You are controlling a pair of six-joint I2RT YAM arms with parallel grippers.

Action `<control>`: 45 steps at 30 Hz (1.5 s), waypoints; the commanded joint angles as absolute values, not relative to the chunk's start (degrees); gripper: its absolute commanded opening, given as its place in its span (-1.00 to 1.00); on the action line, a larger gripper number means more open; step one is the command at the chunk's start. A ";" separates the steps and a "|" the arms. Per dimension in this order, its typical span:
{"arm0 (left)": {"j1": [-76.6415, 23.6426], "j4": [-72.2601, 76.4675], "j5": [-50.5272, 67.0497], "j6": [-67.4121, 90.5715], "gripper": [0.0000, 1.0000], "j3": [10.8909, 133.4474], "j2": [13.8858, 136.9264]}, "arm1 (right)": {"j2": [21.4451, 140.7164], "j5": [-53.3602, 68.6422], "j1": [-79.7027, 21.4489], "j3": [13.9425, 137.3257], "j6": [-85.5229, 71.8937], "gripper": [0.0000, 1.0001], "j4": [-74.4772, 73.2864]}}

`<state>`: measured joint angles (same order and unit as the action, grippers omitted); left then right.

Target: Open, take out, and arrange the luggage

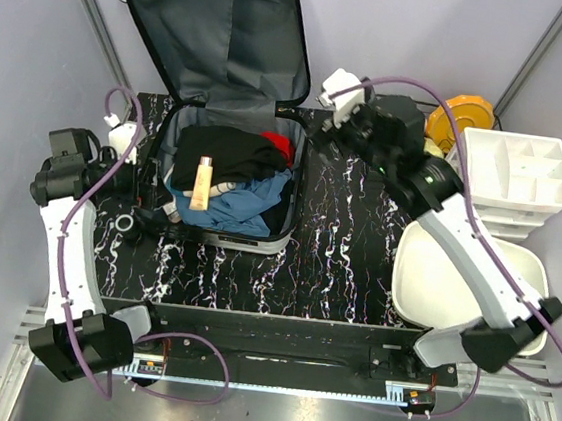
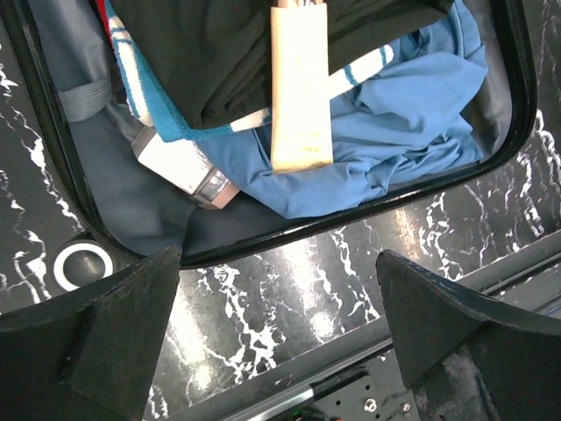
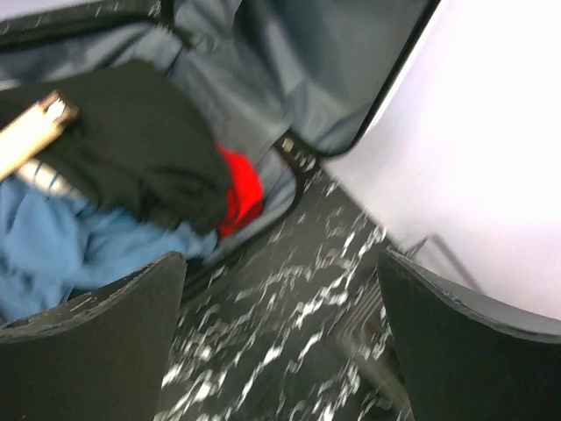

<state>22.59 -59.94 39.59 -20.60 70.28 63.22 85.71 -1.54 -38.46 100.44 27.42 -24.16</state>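
one luggage (image 1: 219, 33): opened
clothes (image 1: 251, 205), tube (image 1: 201, 184): not yet taken out
left gripper (image 2: 279, 281), right gripper (image 3: 280, 272): spread wide — nothing held

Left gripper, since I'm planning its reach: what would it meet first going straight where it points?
Probably the tube or the clothes inside the suitcase; depth is unclear.

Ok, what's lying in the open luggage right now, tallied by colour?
Black cloth: 1
Blue cloth: 1
Blue-and-white striped cloth: 1
Red item: 1
Beige tube: 1
White container: 1
Total in the luggage: 6
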 commanded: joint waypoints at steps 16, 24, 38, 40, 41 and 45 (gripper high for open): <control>10.46 -65.60 28.13 -18.82 0.75 76.83 68.46 | 53.36 7.03 -32.87 67.08 13.88 0.99 -48.17; 4.49 -50.20 26.46 -7.75 0.56 76.11 76.52 | 54.05 7.29 -27.43 67.32 14.68 1.00 -48.25; -1.41 -41.13 20.22 -3.87 -0.05 89.47 96.59 | 58.62 5.80 -23.64 68.20 17.14 0.99 -46.84; -1.15 -43.15 19.87 -4.30 -0.38 91.83 95.46 | 59.41 5.89 -23.64 69.69 17.93 0.99 -47.72; -1.06 -44.02 18.99 -5.18 -0.45 92.63 94.93 | 59.76 5.89 -23.73 70.22 18.19 0.99 -47.90; 1.30 -49.11 17.93 -7.64 -0.67 97.28 93.60 | 61.17 5.80 -23.64 71.10 18.46 0.99 -46.85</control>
